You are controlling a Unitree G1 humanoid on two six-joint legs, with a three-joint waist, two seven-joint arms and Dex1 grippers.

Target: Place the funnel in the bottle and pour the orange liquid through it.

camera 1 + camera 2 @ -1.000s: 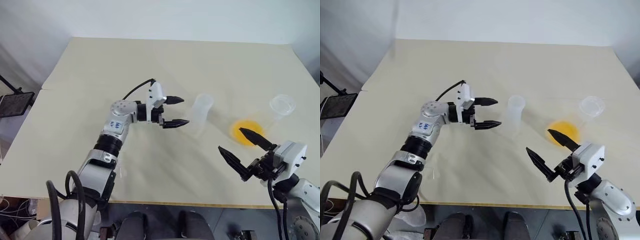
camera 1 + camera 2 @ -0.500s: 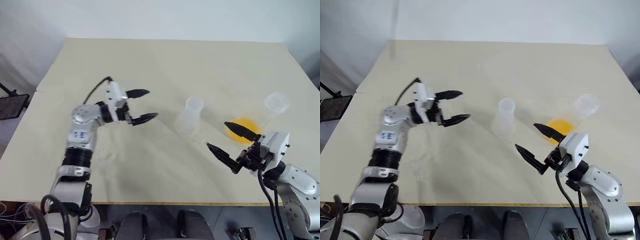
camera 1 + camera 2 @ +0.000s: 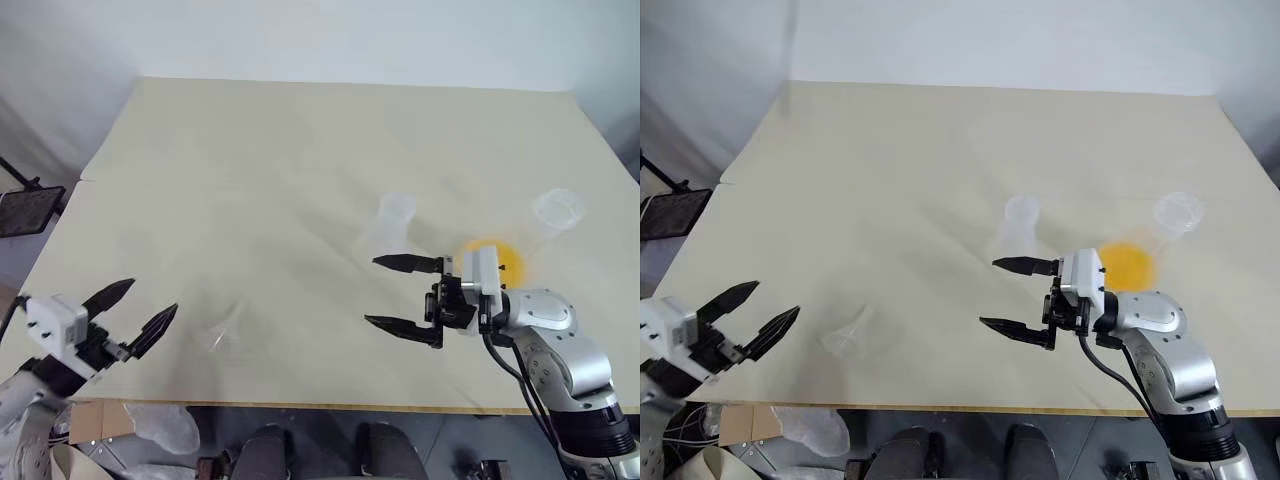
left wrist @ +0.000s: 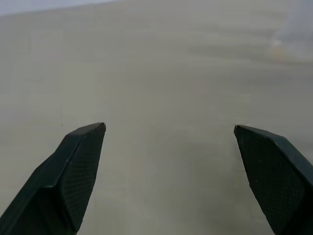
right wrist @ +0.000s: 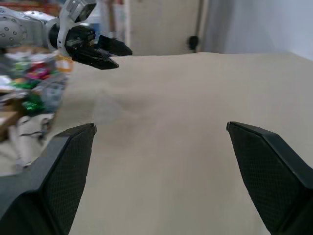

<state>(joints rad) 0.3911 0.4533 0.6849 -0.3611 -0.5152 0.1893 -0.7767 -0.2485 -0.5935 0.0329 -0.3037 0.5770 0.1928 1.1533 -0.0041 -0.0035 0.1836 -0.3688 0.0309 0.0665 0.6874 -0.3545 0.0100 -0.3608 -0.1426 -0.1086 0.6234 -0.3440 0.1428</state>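
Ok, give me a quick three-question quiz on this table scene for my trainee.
1. True or false: the jaws of the left gripper are closed on the funnel.
2. Which thing lies nearest the left gripper? A the funnel; B the bottle; C the orange liquid.
3. Fill in: the jaws of the right gripper stand ___.

Key: 1 false, they are open and empty; 2 A; 3 open.

No legible text, labels, brand marks, numbers or signs appear on any surface (table, vessels and gripper housings included) in the current views.
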